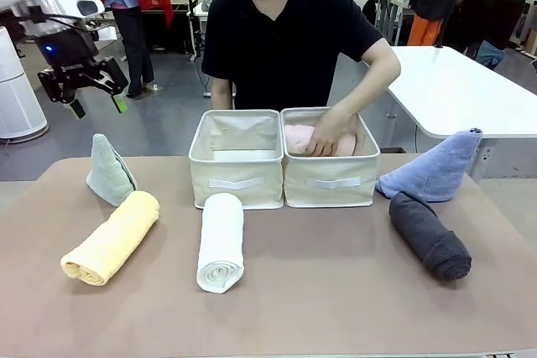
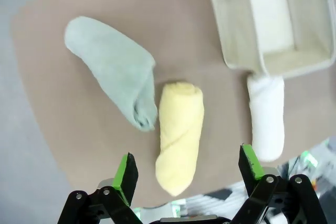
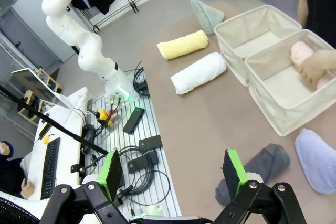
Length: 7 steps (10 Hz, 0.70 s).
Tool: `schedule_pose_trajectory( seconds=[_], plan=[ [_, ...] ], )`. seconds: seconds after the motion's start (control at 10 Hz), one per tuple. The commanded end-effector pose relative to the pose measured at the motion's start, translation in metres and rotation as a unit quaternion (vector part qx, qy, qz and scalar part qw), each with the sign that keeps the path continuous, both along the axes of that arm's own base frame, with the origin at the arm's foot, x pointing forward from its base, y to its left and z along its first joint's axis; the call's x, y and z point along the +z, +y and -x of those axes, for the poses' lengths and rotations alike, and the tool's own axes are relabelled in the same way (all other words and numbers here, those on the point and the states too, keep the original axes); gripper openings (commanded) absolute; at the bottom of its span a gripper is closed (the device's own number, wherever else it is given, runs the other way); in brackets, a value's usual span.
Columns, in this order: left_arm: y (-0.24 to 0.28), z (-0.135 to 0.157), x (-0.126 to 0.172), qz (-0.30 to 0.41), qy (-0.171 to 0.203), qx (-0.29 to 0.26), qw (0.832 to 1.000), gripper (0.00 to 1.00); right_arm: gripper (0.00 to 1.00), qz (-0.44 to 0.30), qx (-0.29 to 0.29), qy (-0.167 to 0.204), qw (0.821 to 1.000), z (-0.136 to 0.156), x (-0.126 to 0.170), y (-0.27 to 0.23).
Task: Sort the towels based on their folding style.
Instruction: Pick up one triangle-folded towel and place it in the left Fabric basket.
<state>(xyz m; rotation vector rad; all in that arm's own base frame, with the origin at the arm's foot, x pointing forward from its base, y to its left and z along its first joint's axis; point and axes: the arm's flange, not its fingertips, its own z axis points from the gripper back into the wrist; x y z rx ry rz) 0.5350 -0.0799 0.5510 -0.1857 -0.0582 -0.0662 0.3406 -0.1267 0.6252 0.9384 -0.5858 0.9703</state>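
- Table [image 1: 319,291]: left basket [image 1: 237,186] and right basket [image 1: 331,186] touching, far middle.
- Pink towel [image 1: 295,136] in right basket, person's hand [image 1: 329,134] on it.
- Yellow roll [image 1: 112,237], white roll [image 1: 221,241], mint cone [image 1: 107,172] left; grey roll [image 1: 430,235], blue cone [image 1: 436,169] right.
- Left gripper [image 1: 99,106], right gripper [image 3: 172,167]: jaws wide apart, empty, aloft.

Brown table [image 1: 336,299], flat top. Two cloth baskets in middle, toward far side, side by side and touching: left basket [image 1: 237,182], right basket [image 1: 332,184]. Green towel [image 1: 107,172], pointy, stands up at left end. Yellow towel roll [image 1: 112,238] lies slanted just in front of it. White towel roll [image 1: 221,241] lies in front of left basket, far end right by basket's front. Blue towel [image 1: 436,168], pointy, lies on side next to right basket. Dark grey towel roll [image 1: 429,235] lies slanted just in front of blue one.
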Motion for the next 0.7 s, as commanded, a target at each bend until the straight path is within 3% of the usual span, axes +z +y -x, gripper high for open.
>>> schedule_pose_trajectory(
  seconds=[0.0,0.3,0.6],
  plan=[
    [-0.012,-0.011,-0.011,-0.078,-0.017,0.060,0.995,1.00,1.00,-0.017,0.005,-0.008,1.000,-0.001,-0.001,0.001],
    [-0.018,-0.012,-0.027,-0.137,0.007,0.084,0.987,1.00,1.00,-0.017,0.005,-0.008,1.000,-0.001,-0.001,0.001],
    [-0.014,-0.008,-0.038,-0.128,0.028,0.091,0.987,1.00,1.00,-0.017,0.005,-0.008,1.000,-0.001,-0.001,0.001]
  ],
)
